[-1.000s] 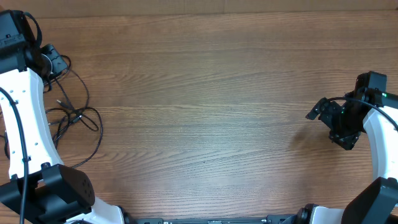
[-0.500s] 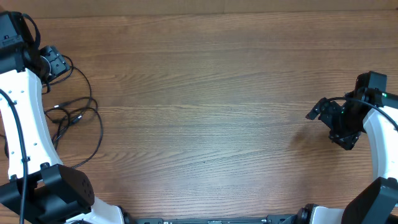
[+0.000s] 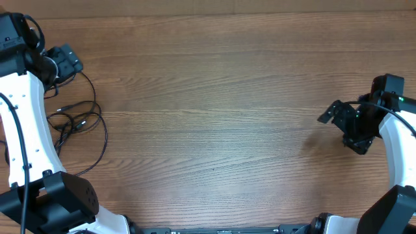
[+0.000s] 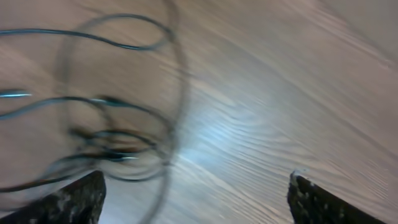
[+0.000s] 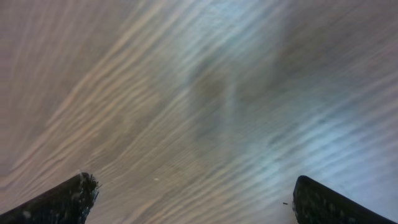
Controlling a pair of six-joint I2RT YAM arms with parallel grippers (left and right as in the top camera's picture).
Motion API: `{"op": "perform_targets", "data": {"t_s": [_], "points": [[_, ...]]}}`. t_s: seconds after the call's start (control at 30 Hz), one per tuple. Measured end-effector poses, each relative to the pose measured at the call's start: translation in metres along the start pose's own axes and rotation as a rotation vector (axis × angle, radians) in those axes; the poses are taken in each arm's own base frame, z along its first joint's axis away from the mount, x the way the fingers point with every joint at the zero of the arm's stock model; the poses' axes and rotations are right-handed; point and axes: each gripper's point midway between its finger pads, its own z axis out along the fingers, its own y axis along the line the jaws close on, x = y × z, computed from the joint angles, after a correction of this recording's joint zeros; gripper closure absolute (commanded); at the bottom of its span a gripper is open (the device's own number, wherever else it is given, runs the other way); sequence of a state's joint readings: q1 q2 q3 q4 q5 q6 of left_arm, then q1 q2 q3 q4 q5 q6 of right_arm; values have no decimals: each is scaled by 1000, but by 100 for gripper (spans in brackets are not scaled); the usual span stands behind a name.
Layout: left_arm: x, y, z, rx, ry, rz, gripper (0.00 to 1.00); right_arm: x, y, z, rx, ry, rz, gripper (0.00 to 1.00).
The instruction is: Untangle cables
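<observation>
The cables (image 3: 81, 120) are thin black cords lying in loose, overlapping loops at the table's left edge, with small plug ends near the white left arm. My left gripper (image 3: 70, 60) hovers just beyond them at the far left, open, with nothing between its fingers. The left wrist view is blurred; the cables (image 4: 112, 134) loop on the wood to the upper left, ahead of the gripper (image 4: 196, 199). One strand passes close to the left fingertip (image 4: 68, 202). My right gripper (image 3: 340, 131) stands open over bare wood at the right. The right wrist view shows only wood around the gripper (image 5: 196, 202).
The wooden table (image 3: 214, 110) stretches between the two arms. The white left arm (image 3: 29, 123) crosses beside the cable loops and hides part of them. The arm bases sit at the near edge (image 3: 214, 229).
My left gripper has opened and shifted slightly right. The cable strand it held has dropped and the loops have settled wider on the table. The right arm has barely moved.
</observation>
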State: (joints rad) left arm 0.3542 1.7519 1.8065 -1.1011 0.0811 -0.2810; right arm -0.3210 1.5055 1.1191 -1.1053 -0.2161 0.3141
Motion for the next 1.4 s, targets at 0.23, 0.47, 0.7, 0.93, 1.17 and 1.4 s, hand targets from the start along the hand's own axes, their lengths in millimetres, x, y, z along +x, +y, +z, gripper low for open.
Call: {"op": "perform_targets", "data": {"t_s": [0.23, 0.47, 0.7, 0.93, 1.17, 1.4], "points": [[40, -81, -2, 215, 112, 124, 2, 15, 65, 7, -144, 0, -212, 0], [113, -137, -9, 242, 280, 333, 0, 54, 121, 18, -172, 4, -465, 0], [177, -133, 1, 45, 462, 507, 0, 64, 128, 24, -104, -29, -553, 0], [209, -103, -8, -95, 641, 550, 0, 70, 101, 24, -12, 30, -521, 0], [217, -90, -18, -142, 701, 556, 0, 74, 73, 21, 96, 72, -494, 0], [232, -79, -12, -174, 752, 553, 0, 64, 78, -6, 71, -61, -513, 0]]}}
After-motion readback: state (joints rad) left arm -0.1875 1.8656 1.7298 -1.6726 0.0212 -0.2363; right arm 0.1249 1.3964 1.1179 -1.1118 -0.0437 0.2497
